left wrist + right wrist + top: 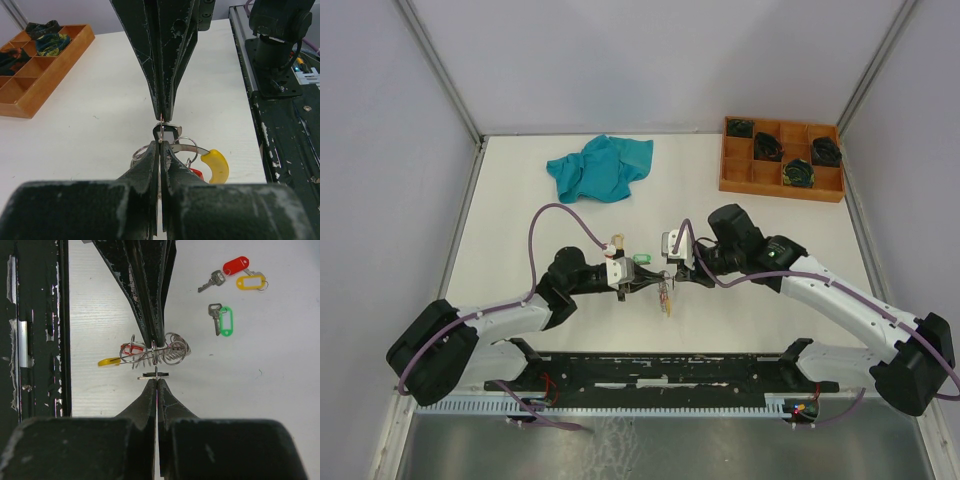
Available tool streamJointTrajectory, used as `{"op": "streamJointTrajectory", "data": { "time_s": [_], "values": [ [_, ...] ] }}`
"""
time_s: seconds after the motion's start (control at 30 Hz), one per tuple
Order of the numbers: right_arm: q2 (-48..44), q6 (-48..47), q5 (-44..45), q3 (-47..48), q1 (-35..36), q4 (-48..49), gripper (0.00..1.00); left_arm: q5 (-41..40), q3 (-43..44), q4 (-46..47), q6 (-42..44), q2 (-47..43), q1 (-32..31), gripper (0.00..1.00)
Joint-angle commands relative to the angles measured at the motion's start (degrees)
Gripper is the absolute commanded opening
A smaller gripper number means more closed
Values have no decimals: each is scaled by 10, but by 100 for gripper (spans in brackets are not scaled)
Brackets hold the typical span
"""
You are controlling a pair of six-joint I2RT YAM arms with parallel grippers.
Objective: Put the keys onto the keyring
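Note:
The keyring [172,347] is a silvery wire ring with a yellow sleeve [107,361], carrying several keys and a red tag [131,349]. My left gripper [161,142] is shut on its wire; the yellow sleeve [216,165] hangs to the right. My right gripper [157,380] meets it tip to tip, shut on the thin ring of a black-tagged key [155,375]. In the top view both grippers, left [655,281] and right [672,277], hold the bundle [666,298] above the table. Three loose keys lie on the table with red [235,265], yellow [250,282] and green [226,321] tags.
A wooden compartment tray [735,178] with dark coiled bundles stands at the back right. A teal cloth [600,168] lies at the back. A black rail [660,372] runs along the near edge under the arms.

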Motion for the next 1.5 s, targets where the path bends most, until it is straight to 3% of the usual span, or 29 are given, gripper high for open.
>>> {"op": "streamJointTrajectory", "data": {
  "time_s": [0.0,1.47],
  "values": [
    [-8,-7,-4,20,5,11,1,6,21,24,7,-2,-2,3],
    [2,-3,25,35,41,14,1,-6,38,25,-44,8,-3,3]
  ]
}}
